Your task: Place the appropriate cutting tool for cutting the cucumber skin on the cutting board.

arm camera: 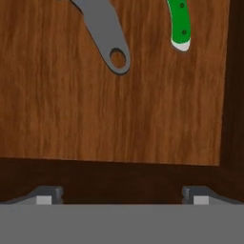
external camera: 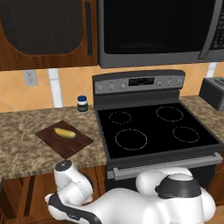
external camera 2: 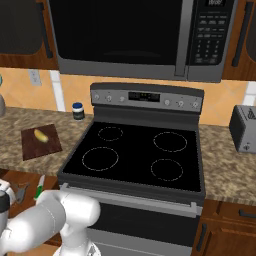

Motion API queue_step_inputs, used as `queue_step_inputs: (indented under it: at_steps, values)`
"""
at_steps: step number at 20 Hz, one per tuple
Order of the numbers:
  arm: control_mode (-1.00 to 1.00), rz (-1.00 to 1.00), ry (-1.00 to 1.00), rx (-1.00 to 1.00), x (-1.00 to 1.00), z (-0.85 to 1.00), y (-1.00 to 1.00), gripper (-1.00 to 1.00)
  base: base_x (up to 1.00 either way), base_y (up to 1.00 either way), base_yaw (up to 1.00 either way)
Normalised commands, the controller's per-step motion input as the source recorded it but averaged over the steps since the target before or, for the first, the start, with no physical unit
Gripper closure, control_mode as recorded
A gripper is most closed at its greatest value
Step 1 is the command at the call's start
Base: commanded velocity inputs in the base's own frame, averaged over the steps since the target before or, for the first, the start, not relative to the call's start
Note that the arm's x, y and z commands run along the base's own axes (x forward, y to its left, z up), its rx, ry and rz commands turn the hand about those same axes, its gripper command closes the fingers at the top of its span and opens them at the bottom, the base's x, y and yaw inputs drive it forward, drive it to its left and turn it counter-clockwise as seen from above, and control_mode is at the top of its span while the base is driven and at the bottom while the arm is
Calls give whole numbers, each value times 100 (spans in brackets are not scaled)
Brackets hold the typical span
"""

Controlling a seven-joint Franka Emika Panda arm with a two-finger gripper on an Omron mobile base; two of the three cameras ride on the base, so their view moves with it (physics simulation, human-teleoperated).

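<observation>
Fingertips of my pincer point(arm camera: 122, 195) rise at the bottom of the hand view, spread wide with nothing between them, over the dark front wall of a wooden drawer point(arm camera: 66, 114). On its warm, streaky grain lies the peeler point(arm camera: 106, 29), flat grey metal, its looped handle end with a round hole pointing toward me. Just beside it is the knife point(arm camera: 180, 24), a curved glossy green handle with dark rivets and a white butt. The two lie apart, not touching.

In the right base view both tools are tiny shapes in the open drawer below the bench edge, left of the stove. My arm folds low and bends down to the left, white links with dark joints.

Up on the speckled stone bench point(external camera: 26, 144) rests the cutting board point(external camera: 64, 138), thin, dark reddish-brown, rectangular, set askew. The stubby yellowish cucumber point(external camera: 64, 132) lies on it. Behind stands a small dark-lidded jar point(external camera: 82, 103); its label is too small to read. The stove's point(external camera: 153, 127) display is likewise illegible.
</observation>
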Motion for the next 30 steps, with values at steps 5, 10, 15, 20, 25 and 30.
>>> queue_step_inputs:
  at_steps: [5, 10, 15, 20, 25, 30]
  values:
    - [-100, 0, 13, 0, -52, -2, 0, -100, 0, 0, 0]
    - [-100, 0, 1, 0, 38, 0, 0, -100, 0, 0, 0]
    - [-100, 0, 0, -5, 81, -1, 0, -100, 0, 0, 0]
    - [-100, 3, 0, -9, 73, -9, 5, -100, 0, 0, 0]
    - [-100, 6, 0, -12, 28, -29, 18, -100, 0, 0, 0]
    - [-100, 3, 0, -8, 19, -31, 44, -100, 0, 0, 0]
